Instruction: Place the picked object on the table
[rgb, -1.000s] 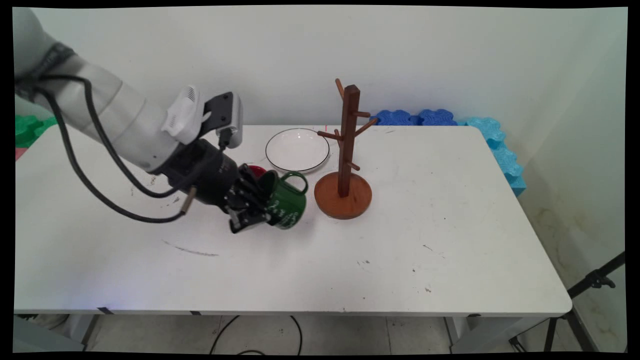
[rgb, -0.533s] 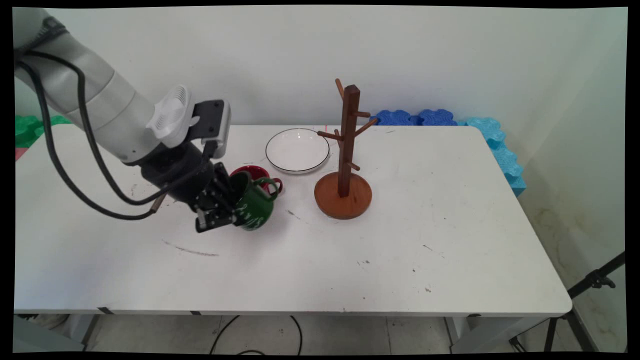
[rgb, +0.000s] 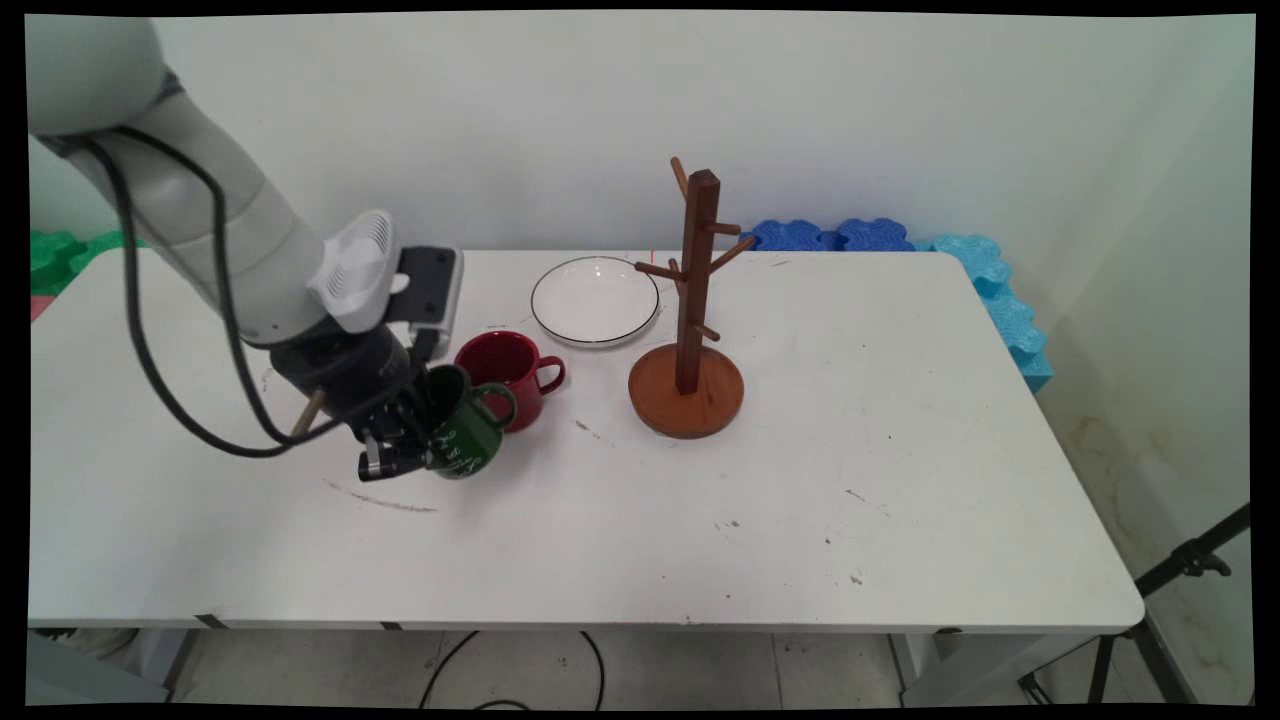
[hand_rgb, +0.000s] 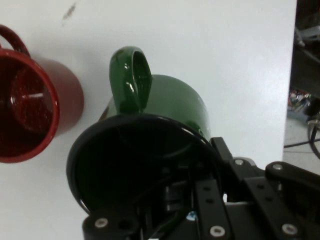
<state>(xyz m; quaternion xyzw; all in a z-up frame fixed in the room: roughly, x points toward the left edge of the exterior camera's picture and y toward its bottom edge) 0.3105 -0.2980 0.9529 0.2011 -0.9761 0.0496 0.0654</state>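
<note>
I had the gripper (rgb: 405, 455) clenched on the rim of the green mug (rgb: 462, 437), one finger inside it and one outside. The mug hung tilted, its handle (hand_rgb: 131, 79) toward the red mug (rgb: 507, 375), left of the table's (rgb: 900, 450) middle. The red mug stood upright just beside it. Toward the far edge were the white plate (rgb: 594, 300) and the wooden mug tree (rgb: 691, 330).
</note>
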